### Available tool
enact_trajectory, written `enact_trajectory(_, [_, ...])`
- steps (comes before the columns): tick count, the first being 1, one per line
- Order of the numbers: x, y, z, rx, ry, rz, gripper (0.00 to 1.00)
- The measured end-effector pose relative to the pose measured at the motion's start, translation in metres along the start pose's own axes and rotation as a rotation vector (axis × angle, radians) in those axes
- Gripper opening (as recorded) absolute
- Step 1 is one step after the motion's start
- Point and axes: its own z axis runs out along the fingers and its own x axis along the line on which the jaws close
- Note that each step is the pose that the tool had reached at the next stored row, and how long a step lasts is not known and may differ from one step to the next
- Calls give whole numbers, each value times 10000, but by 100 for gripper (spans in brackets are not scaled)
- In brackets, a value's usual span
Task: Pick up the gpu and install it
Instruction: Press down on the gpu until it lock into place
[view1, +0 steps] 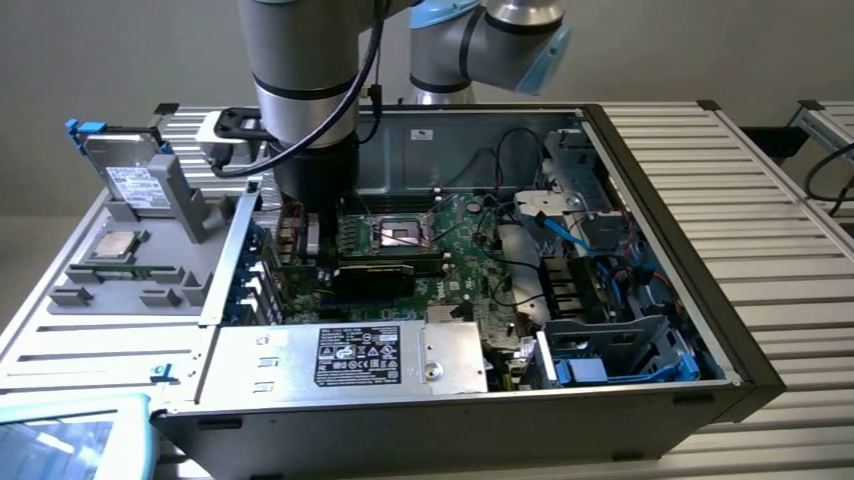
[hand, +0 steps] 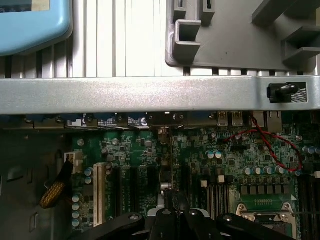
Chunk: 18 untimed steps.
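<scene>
Silver arm (view1: 304, 60), blue caps, black cable

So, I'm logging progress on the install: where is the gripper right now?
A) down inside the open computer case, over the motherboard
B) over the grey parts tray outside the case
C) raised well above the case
A: the exterior view has the arm reaching down into the computer case, and the gripper sits just above the motherboard.

Green motherboard (hand: 150, 165) with red wire (hand: 270, 147), silver case rail (hand: 130, 95), grey tray (hand: 240, 45), blue cables (view1: 587, 235).

arm (view1: 310, 90) upright, reaching straight down, end effector (hand: 176, 212) at its lower end, fingers closed together
</scene>
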Motion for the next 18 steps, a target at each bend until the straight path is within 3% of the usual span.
enact_trajectory(18, [1,-1,16,1,-1,0,12])
